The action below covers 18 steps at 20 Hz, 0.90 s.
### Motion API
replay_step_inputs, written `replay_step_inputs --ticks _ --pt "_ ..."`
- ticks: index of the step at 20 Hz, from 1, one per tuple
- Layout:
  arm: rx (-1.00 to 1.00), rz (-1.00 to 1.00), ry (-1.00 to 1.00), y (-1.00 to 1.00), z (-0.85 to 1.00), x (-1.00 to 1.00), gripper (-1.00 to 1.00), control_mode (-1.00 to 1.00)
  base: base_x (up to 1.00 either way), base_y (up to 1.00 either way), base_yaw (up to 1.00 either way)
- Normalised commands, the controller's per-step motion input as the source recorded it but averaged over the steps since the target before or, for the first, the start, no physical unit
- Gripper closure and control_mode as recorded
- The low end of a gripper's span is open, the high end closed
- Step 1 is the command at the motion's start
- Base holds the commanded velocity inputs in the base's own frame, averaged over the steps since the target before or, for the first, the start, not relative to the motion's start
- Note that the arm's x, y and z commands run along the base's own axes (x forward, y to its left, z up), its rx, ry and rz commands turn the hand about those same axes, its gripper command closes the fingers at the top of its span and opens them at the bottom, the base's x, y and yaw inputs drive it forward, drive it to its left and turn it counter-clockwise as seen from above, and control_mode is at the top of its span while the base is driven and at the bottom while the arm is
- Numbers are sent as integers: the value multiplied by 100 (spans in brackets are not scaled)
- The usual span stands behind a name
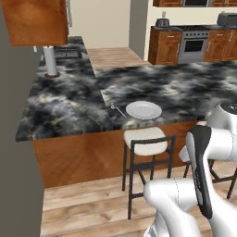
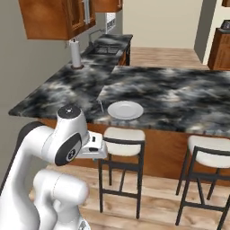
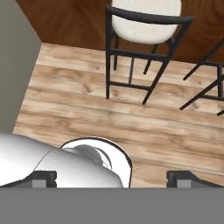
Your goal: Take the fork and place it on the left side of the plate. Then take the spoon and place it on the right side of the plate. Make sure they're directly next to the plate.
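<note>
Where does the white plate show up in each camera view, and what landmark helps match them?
Left base view: the plate lies just right of centre, near the front edge of the dark marble counter, with the fork just to its left.
Right base view: it lies at centre, by the same edge.
Hand view: looks down at the wooden floor and stool.
Shared landmark: the cushioned stool directly below the plate.

Both base views sit behind the arm, left and right, looking forward and down at the dark marble counter point(image 1: 69, 106); they share the plate point(image 1: 143, 110) near its front edge and the cushioned stool point(image 1: 144, 140) below. Hand view points down, high over the wood floor point(image 3: 109, 113), facing that stool.
</note>
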Motion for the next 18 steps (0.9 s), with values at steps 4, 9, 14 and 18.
replay_step_inputs --ticks 4,9,14,18 --pt "0 0 0 0 0 0 -100 100 4 -100 2" --pt "0 0 0 0 0 0 -100 100 1 -85 -60" --pt "0 0 0 0 0 0 -100 100 0 -4 -89" --pt "0 0 0 0 0 0 -100 100 0 0 -91"
